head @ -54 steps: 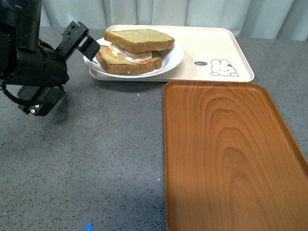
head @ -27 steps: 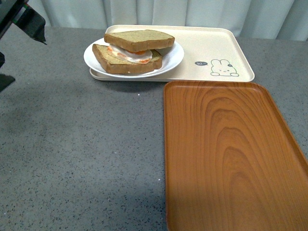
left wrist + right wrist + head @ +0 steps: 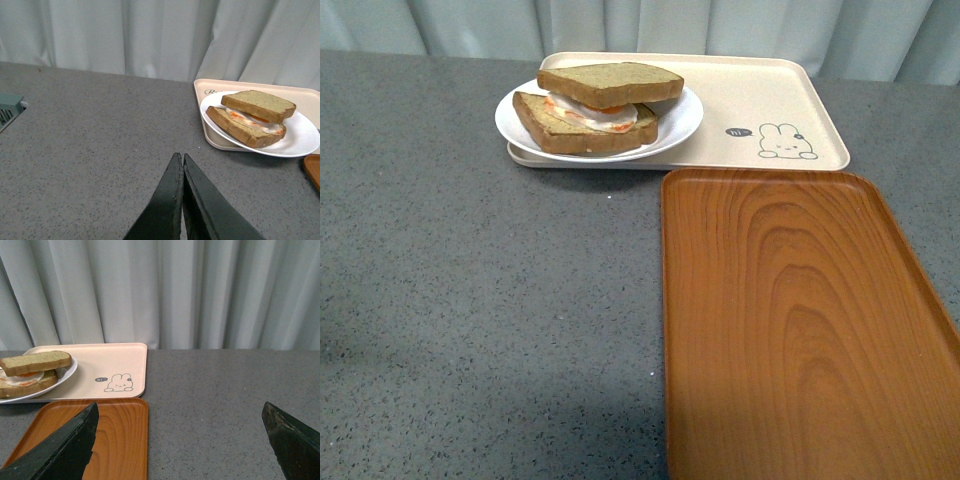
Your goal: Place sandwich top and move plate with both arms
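Left arm has pulled clear of the front view. Left gripper (image 3: 182, 200): fingers pressed together, empty. Right gripper (image 3: 182, 440): wide apart, empty. Sandwich top (image 3: 610, 82) sits on the egg slice (image 3: 582, 125); plate (image 3: 672, 127) at beige tray's (image 3: 760, 85) left end. Placement looks done; 2-arm plate move remains.

— Left gripper (image 3: 182, 162)?
— Pressed together, fingers touching along their length, hanging above the grey surface, nothing between them.
— Right gripper (image 3: 185, 425)?
— Spread wide, one dark finger (image 3: 65, 450) at each side of its wrist view, nothing between.
— Front view?
— Neither arm in sight.
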Controlling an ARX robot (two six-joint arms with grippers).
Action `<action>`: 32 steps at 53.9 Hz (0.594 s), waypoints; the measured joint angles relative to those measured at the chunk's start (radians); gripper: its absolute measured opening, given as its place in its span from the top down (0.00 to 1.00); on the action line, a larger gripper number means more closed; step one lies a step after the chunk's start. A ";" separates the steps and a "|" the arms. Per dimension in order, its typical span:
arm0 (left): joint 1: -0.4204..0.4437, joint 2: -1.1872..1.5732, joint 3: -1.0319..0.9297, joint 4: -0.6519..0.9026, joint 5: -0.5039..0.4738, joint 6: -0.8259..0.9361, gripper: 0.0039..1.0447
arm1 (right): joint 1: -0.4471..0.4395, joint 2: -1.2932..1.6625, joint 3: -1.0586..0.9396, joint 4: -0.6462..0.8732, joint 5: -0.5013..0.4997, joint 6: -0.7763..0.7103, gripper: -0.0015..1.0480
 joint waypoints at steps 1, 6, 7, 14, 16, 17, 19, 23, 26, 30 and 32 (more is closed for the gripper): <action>0.000 -0.017 -0.004 -0.010 0.000 0.002 0.96 | 0.000 0.000 0.000 0.000 0.000 0.000 0.09; 0.000 -0.130 -0.017 -0.069 0.000 0.005 0.96 | 0.000 0.000 0.000 0.000 0.000 0.000 0.09; 0.000 -0.151 -0.018 -0.078 0.000 0.005 0.96 | 0.000 0.000 0.000 0.000 0.000 0.000 0.09; 0.000 -0.236 -0.031 -0.157 0.000 0.008 0.96 | 0.000 0.000 0.000 0.000 0.000 0.000 0.09; 0.000 -0.257 -0.032 -0.176 0.000 0.008 0.96 | 0.000 0.000 0.000 0.000 0.000 0.000 0.09; 0.000 -0.272 -0.033 -0.187 0.000 0.008 0.96 | 0.000 0.000 0.000 0.000 0.000 0.000 0.09; 0.000 -0.295 -0.033 -0.205 0.000 0.009 0.96 | 0.000 0.000 0.000 0.000 0.000 0.000 0.09; 0.000 -0.346 -0.033 -0.249 0.000 0.011 0.96 | 0.000 0.000 0.000 0.000 0.000 0.000 0.09; 0.000 -0.395 -0.033 -0.294 0.000 0.013 0.96 | 0.000 0.000 0.000 0.000 0.000 0.000 0.09; 0.000 -0.443 -0.033 -0.338 0.000 0.013 0.96 | 0.000 0.000 0.000 0.000 0.000 0.000 0.09; 0.000 -0.463 -0.034 -0.356 0.000 0.014 0.96 | 0.000 0.000 0.000 0.000 0.000 0.000 0.09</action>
